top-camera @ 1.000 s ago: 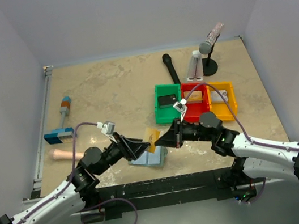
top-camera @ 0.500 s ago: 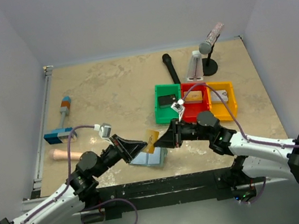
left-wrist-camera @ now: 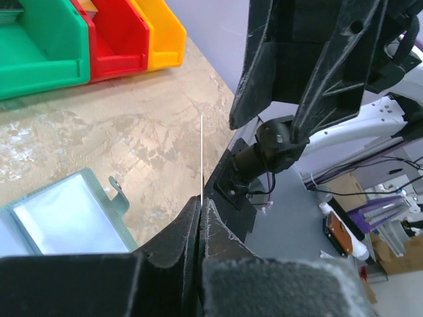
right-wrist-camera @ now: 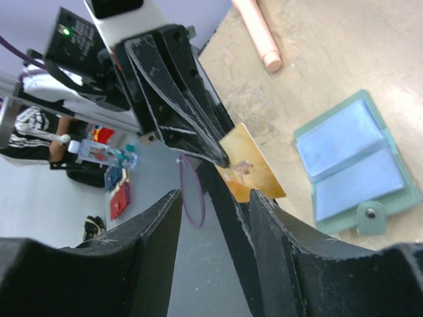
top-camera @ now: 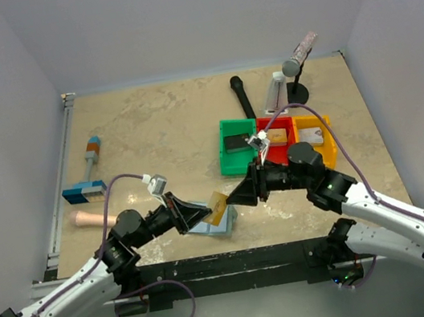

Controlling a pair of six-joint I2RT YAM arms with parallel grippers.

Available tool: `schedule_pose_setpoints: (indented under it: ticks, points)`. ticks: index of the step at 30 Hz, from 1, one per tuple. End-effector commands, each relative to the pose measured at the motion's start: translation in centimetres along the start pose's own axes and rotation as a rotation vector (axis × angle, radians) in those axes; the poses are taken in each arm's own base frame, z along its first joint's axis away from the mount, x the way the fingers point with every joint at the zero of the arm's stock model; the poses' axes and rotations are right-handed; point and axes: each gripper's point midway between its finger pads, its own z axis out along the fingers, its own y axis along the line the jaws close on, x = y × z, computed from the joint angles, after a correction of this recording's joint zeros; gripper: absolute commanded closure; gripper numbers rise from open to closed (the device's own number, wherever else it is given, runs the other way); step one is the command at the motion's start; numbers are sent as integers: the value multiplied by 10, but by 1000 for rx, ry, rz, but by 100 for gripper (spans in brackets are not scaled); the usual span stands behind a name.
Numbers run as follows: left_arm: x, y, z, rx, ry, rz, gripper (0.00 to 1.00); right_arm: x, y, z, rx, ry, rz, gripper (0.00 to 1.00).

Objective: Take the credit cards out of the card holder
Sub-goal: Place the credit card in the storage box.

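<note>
The tan-orange credit card [top-camera: 218, 205] is held above the table, and my left gripper [top-camera: 206, 208] is shut on its left edge. The left wrist view shows that card [left-wrist-camera: 201, 152] edge-on as a thin line rising from the closed left gripper [left-wrist-camera: 200, 202]. In the right wrist view the card [right-wrist-camera: 254, 168] hangs just ahead of my right gripper [right-wrist-camera: 215, 195], which is open and not touching it. From above, the right gripper [top-camera: 235, 196] sits just right of the card. The grey-blue card holder [top-camera: 216, 223] lies open on the table below. A dark card [top-camera: 235, 142] lies in the green bin.
Green [top-camera: 233, 163], red [top-camera: 266, 129] and yellow [top-camera: 326, 147] bins stand side by side behind the right arm. A blue-and-orange tool [top-camera: 89, 175] and a beige cylinder [top-camera: 92, 218] lie at the left. A black microphone [top-camera: 242, 96] and a stand [top-camera: 295, 83] are at the back.
The left gripper has shut on the tan-orange card. The right gripper has opened, let go of the card and drawn back slightly to the right.
</note>
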Motion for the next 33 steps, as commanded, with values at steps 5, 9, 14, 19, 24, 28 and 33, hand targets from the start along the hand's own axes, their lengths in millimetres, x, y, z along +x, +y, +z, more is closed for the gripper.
schedule_pose_setpoints:
  ticks: [5,9,14,19,24,28,33]
  points:
    - [-19,-39,-3,157,-1,14,100,16,-15,-17,95,88,-46,47]
    - [-17,-41,-3,168,16,15,100,18,-16,-16,92,99,-60,48]
    - [-14,-44,-2,186,41,14,100,12,-7,-13,47,77,-75,49]
    - [-11,-48,0,220,65,9,100,9,-5,-7,27,81,-70,50]
    - [-12,-48,2,217,64,0,100,10,-5,-3,10,90,-56,53]
    - [-16,-48,4,212,48,4,100,13,-7,-2,2,87,-42,56]
    - [-17,-51,5,222,53,3,100,14,-7,-2,-6,87,-35,65]
